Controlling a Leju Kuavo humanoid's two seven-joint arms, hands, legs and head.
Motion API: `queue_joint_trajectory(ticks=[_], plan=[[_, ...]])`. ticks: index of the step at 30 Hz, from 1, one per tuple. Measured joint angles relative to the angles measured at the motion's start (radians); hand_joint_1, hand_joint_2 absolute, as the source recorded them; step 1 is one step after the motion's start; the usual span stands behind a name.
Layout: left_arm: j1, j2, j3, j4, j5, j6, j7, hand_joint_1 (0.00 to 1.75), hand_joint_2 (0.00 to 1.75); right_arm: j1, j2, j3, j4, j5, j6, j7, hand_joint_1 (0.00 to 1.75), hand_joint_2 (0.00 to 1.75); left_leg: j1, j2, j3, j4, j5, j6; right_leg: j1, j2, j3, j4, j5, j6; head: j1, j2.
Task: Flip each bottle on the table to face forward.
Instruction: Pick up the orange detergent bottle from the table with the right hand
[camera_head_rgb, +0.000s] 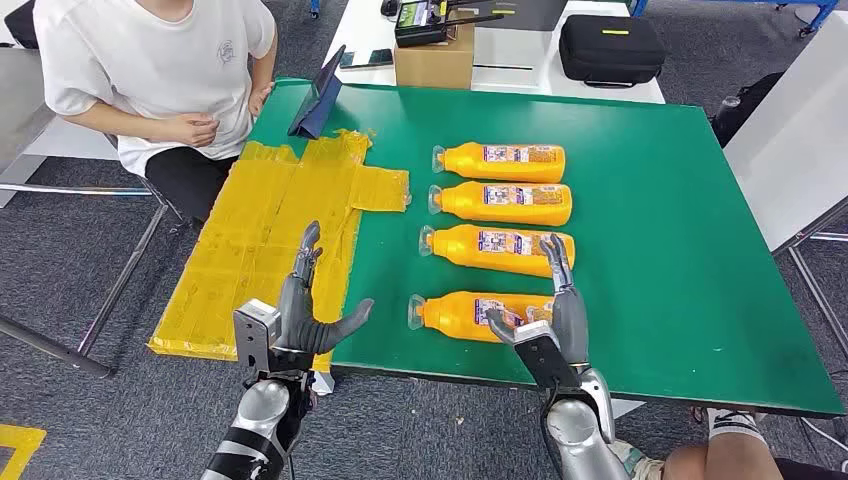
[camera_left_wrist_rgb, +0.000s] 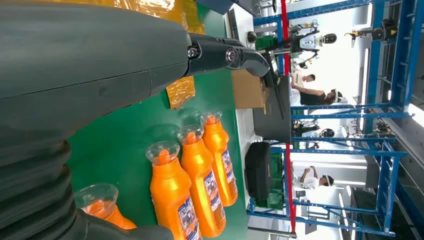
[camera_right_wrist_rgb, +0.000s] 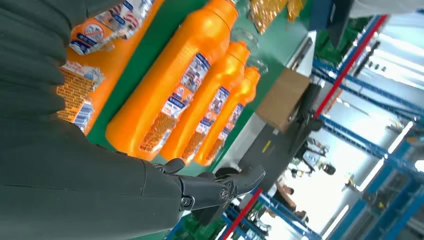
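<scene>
While four orange bottles lie in a column on the green surface (camera_head_rgb: 650, 250), caps to the left, the right robot hand (camera_head_rgb: 553, 310) hovers over the label end of the nearest bottle (camera_head_rgb: 460, 315) with fingers spread and holding nothing. The left robot hand (camera_head_rgb: 305, 305) is open too, above the surface edge beside the yellow sheet (camera_head_rgb: 260, 240), well apart from the bottles.

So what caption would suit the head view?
Two open robot hands hover near four orange bottles on a green table.
</scene>
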Motion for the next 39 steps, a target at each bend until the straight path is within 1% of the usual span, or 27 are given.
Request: queue_joint_trajectory(ticks=[9, 13, 16, 21, 26, 32, 39], plan=[[-0.005, 0.0, 0.009, 0.005, 0.003, 0.005, -0.001, 0.0, 1.75, -0.001, -0.008, 0.024, 0.028, 0.023, 0.047, 0.037, 0.0, 1.75, 0.0, 0.0, 0.0, 0.0, 0.0, 0.0, 0.0, 0.0, 0.0, 0.0, 0.0, 0.0, 0.0, 0.0], [-0.018, 0.002, 0.025, 0.02, 0.005, 0.018, -0.008, 0.0, 1.75, -0.013, -0.015, 0.05, 0.048, 0.09, 0.083, 0.104, 0.0, 1.75, 0.0, 0.0, 0.0, 0.0, 0.0, 0.0, 0.0, 0.0, 0.0, 0.0, 0.0, 0.0, 0.0, 0.0], [-0.023, 0.004, 0.034, 0.025, 0.005, 0.016, -0.009, 0.0, 1.75, -0.032, -0.035, 0.085, 0.07, 0.167, 0.116, 0.157, 0.0, 1.75, 0.0, 0.0, 0.0, 0.0, 0.0, 0.0, 0.0, 0.0, 0.0, 0.0, 0.0, 0.0, 0.0, 0.0], [-0.025, 0.008, 0.054, 0.028, 0.005, 0.011, -0.009, 0.0, 1.75, -0.066, -0.08, 0.137, 0.093, 0.24, 0.167, 0.216, 0.0, 1.75, 0.0, 0.0, 0.0, 0.0, 0.0, 0.0, 0.0, 0.0, 0.0, 0.0, 0.0, 0.0, 0.0, 0.0], [-0.025, 0.012, 0.075, 0.029, 0.002, 0.012, -0.01, 0.0, 1.75, -0.1, -0.121, 0.176, 0.099, 0.298, 0.235, 0.33, 0.0, 1.75, 0.0, 0.0, 0.0, 0.0, 0.0, 0.0, 0.0, 0.0, 0.0, 0.0, 0.0, 0.0, 0.0, 0.0], [-0.024, 0.016, 0.092, 0.029, 0.001, 0.016, -0.01, 0.0, 1.75, -0.127, -0.152, 0.206, 0.106, 0.349, 0.245, 0.382, 0.0, 1.75, 0.0, 0.0, 0.0, 0.0, 0.0, 0.0, 0.0, 0.0, 0.0, 0.0, 0.0, 0.0, 0.0, 0.0], [-0.023, 0.016, 0.105, 0.029, -0.002, 0.017, -0.009, 0.0, 1.75, -0.144, -0.175, 0.229, 0.111, 0.375, 0.243, 0.41, 0.0, 1.75, 0.0, 0.0, 0.0, 0.0, 0.0, 0.0, 0.0, 0.0, 0.0, 0.0, 0.0, 0.0, 0.0, 0.0]])
